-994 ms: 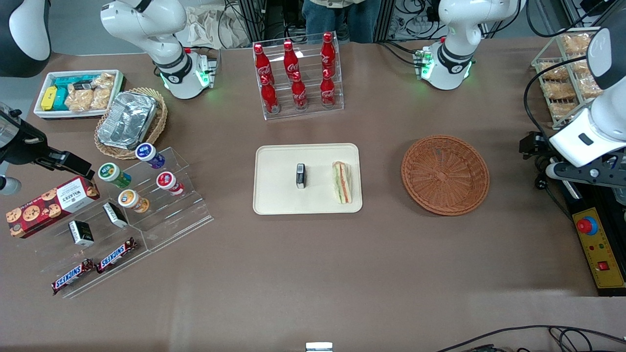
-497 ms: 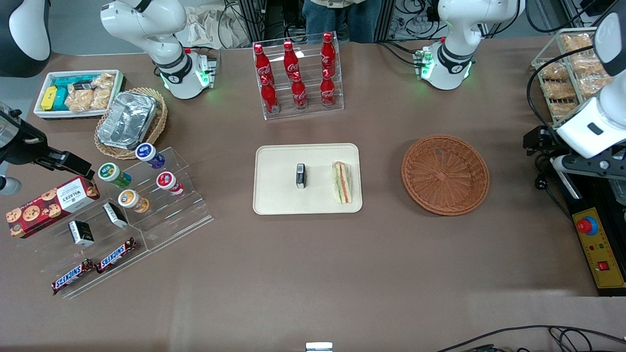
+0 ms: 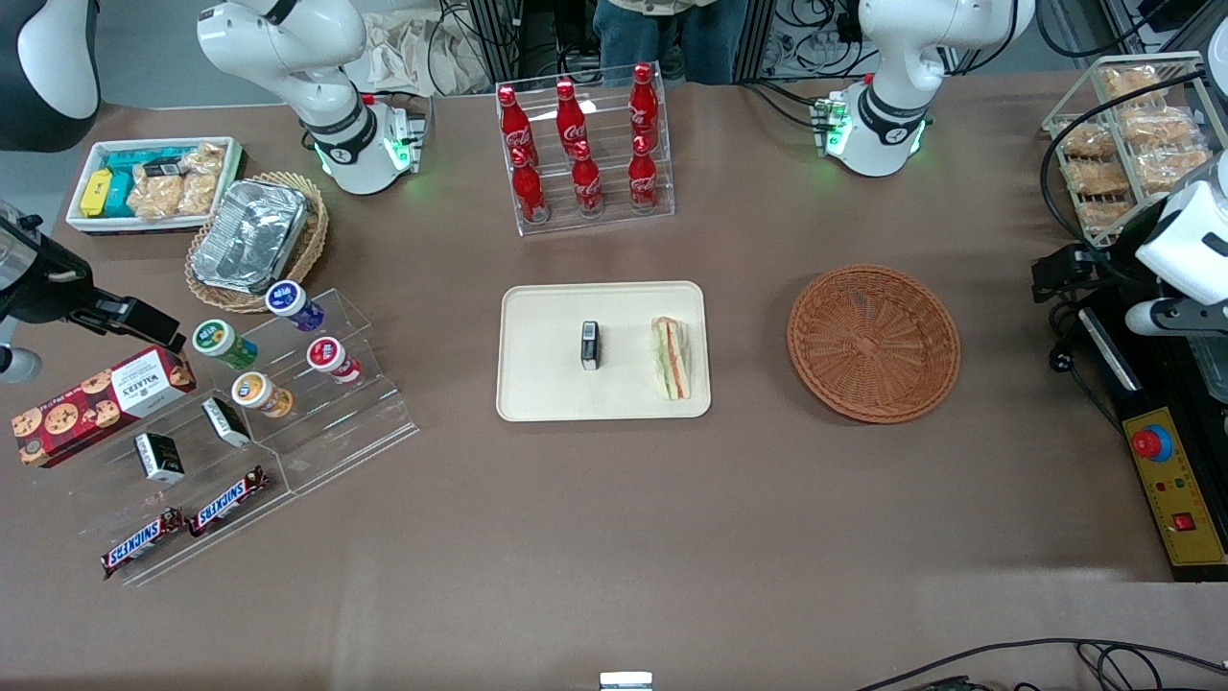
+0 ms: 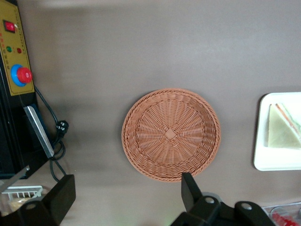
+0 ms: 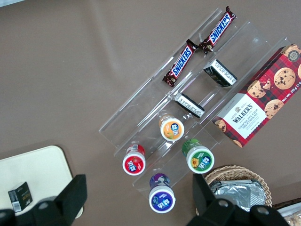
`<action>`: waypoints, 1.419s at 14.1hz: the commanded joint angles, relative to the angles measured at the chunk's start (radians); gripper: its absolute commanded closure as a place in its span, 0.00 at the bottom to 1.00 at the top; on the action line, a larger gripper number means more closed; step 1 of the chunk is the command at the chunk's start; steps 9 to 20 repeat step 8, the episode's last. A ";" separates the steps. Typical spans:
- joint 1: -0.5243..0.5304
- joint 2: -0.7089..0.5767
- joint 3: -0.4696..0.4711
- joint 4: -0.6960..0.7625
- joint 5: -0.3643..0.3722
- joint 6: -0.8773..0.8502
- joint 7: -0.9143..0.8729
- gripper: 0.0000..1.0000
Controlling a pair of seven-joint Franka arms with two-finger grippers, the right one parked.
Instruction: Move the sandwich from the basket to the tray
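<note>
The sandwich [image 3: 671, 358] lies on the cream tray [image 3: 537, 384], at the tray's end toward the working arm; it also shows in the left wrist view [image 4: 283, 133] on the tray [image 4: 263, 162]. The reddish-brown wicker basket [image 3: 873, 343] is empty and also shows in the left wrist view [image 4: 170, 134]. My left gripper [image 3: 1060, 272] hangs high at the working arm's end of the table, past the basket. In the left wrist view the gripper [image 4: 126, 195] is open wide and holds nothing.
A small black box [image 3: 590, 345] lies on the tray beside the sandwich. A rack of red bottles [image 3: 583, 154] stands farther from the camera. A control box with a red button [image 3: 1175, 499] and a wire rack of pastries [image 3: 1118, 134] stand at the working arm's end.
The left arm has risen a little at its own end of the table, past the basket. Sandwich, tray and basket have not moved.
</note>
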 commanded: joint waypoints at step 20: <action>-0.018 0.045 0.010 0.005 -0.013 0.177 -0.030 0.00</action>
